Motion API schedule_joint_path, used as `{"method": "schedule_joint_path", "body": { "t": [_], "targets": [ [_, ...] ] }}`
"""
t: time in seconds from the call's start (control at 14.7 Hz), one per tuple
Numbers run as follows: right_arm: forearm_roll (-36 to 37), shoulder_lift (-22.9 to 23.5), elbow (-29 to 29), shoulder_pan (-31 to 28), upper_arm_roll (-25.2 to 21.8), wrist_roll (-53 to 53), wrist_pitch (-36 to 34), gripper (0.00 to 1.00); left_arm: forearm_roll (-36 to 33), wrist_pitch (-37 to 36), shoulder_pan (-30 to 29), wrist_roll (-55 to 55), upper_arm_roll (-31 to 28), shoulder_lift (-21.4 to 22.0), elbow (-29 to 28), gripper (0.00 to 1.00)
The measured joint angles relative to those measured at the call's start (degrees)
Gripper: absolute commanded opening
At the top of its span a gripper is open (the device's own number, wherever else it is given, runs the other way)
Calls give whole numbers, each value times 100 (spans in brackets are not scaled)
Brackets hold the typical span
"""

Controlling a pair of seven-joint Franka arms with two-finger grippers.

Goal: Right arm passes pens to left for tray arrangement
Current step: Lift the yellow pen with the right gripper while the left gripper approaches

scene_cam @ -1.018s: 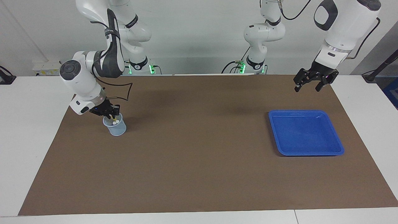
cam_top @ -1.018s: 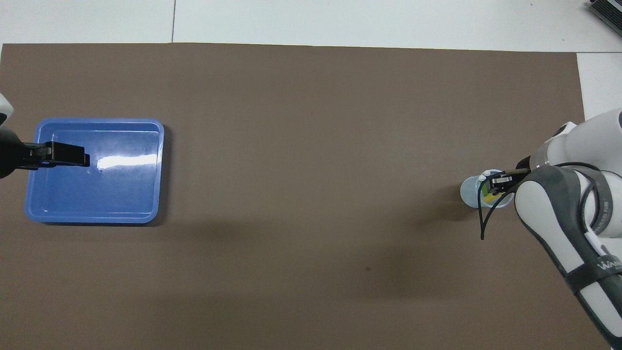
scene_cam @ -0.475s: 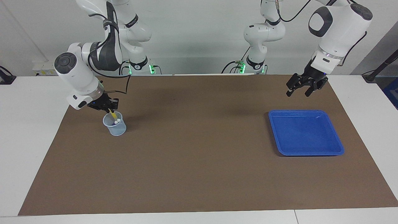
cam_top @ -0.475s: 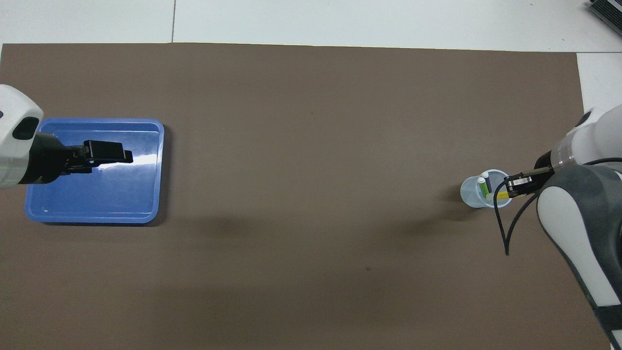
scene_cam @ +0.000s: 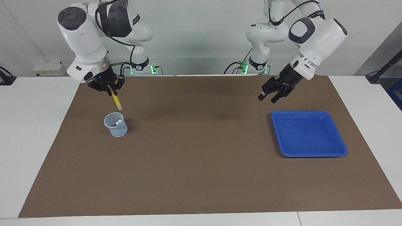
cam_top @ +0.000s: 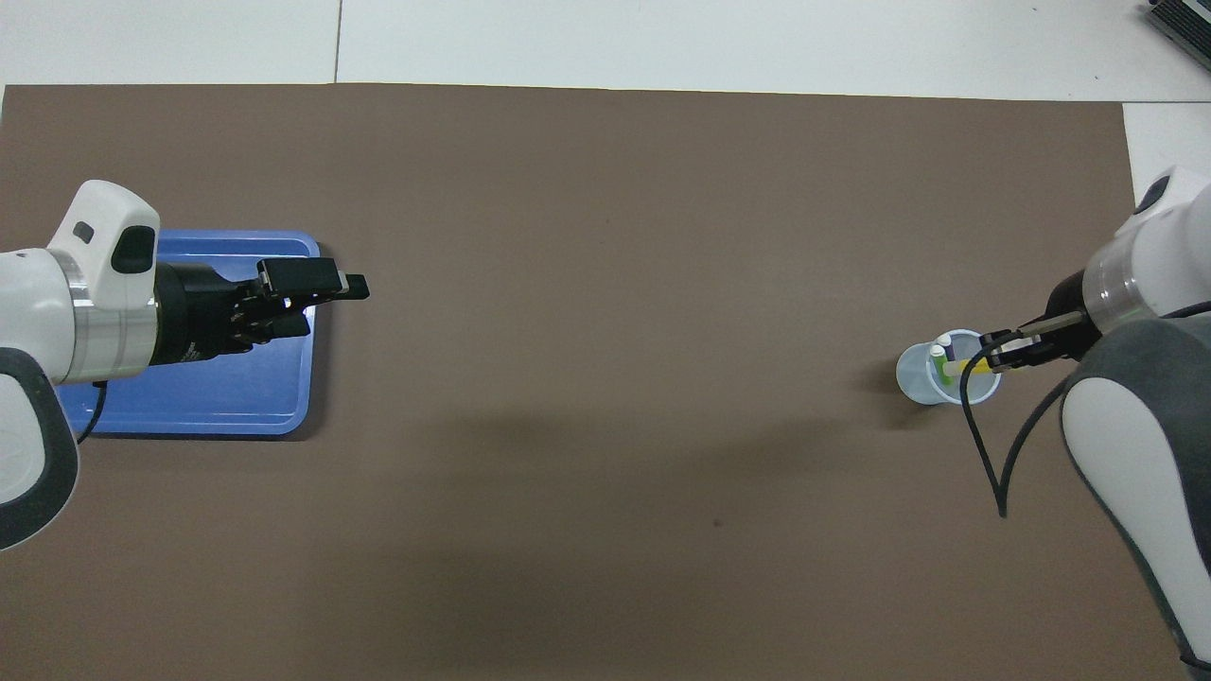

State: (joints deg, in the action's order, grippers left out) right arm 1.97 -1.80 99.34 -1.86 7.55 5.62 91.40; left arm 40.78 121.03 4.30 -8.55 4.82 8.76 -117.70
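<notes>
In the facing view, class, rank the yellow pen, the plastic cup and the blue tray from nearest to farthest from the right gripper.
1. yellow pen: held in the right gripper.
2. plastic cup: just below the pen.
3. blue tray: toward the left arm's end.

From my seat the tray (scene_cam: 309,134) reads as glossy blue plastic, smooth. The mat (scene_cam: 201,163) covering the table (scene_cam: 28,131) looks matt brown, like paper or thin felt (I cannot tell which). The cup (scene_cam: 116,125) is pale translucent plastic with a smooth wall. The yellow pen (scene_cam: 116,101) looks smooth plastic. Both arm shells (scene_cam: 317,34) are glossy white plastic; the left gripper (scene_cam: 267,97) is matt black.
</notes>
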Motion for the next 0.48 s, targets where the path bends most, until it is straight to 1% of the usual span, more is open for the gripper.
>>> {"method": "schedule_joint_path", "body": {
  "t": [0.14, 0.27, 0.48],
  "targets": [
    [-706, 1, -103, 0, 91, -5, -10, 0, 664, 1, -1, -10, -15, 28, -51, 100],
    [-1351, 10, -142, -11, 87, -111, 52, 0, 1193, 40, -1, -18, -16, 29, -126, 100],
    [-2139, 46, -144, 7, 118, -850, 403, 0, 2016, 376, 32, -24, -7, 30, -333, 100]
  ]
}}
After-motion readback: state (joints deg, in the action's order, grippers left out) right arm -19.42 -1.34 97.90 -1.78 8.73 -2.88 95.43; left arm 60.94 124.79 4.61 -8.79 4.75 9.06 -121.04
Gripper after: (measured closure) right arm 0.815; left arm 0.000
